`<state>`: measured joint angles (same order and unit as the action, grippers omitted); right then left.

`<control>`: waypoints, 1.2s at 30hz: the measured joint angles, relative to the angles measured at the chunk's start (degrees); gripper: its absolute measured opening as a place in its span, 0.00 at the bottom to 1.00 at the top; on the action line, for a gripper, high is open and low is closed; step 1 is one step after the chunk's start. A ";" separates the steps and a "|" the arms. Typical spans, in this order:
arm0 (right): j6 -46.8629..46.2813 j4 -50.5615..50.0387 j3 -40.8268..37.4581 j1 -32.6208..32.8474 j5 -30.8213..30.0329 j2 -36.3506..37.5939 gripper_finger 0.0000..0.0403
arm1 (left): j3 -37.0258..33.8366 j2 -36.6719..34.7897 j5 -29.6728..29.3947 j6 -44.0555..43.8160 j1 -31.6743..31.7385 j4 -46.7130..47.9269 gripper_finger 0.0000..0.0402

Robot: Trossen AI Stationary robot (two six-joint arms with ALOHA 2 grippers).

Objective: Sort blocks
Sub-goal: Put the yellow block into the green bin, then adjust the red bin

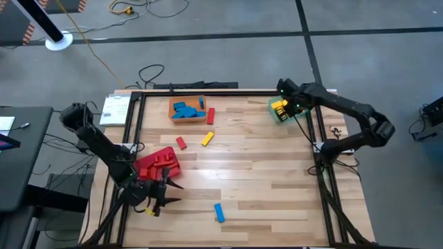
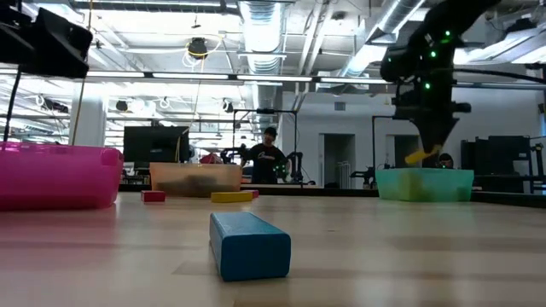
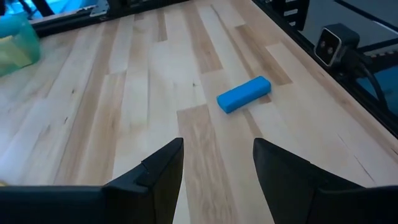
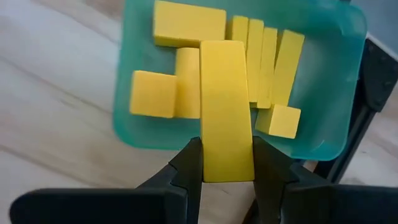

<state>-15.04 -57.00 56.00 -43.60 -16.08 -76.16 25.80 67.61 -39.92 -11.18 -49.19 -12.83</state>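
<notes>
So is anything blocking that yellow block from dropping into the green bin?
Nothing visible. The right gripper holds the yellow block directly above the green bin, which is open on top; the yellow blocks already inside lie flat below it.

Three bins ring the table, with loose blocks scattered between them.

The green plastic bin [image 1: 279,111] sits at the far right edge, the orange plastic bin [image 1: 187,109] far centre-left, and the red plastic bin [image 1: 158,162] near left. A red rectangular block [image 1: 181,143] and a yellow rectangular block [image 1: 208,139] lie between the orange and red bins; a blue rectangular block [image 1: 219,212] lies alone near the front edge.
</notes>
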 joint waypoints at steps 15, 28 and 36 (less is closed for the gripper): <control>-0.02 11.01 -5.54 -8.50 1.51 0.00 0.29 | 0.00 0.00 0.02 -2.16 1.09 -1.32 0.47; 0.50 13.10 -7.49 -9.32 3.59 -0.02 0.41 | 0.00 0.00 0.02 -1.48 1.09 -3.63 0.47; -0.03 13.61 -7.49 -9.32 4.12 -0.02 0.59 | 0.00 0.00 0.02 -1.27 1.09 -4.58 0.47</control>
<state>-15.07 -43.40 48.51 -52.92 -11.97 -76.18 25.80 67.61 -39.90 -12.45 -48.10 -17.41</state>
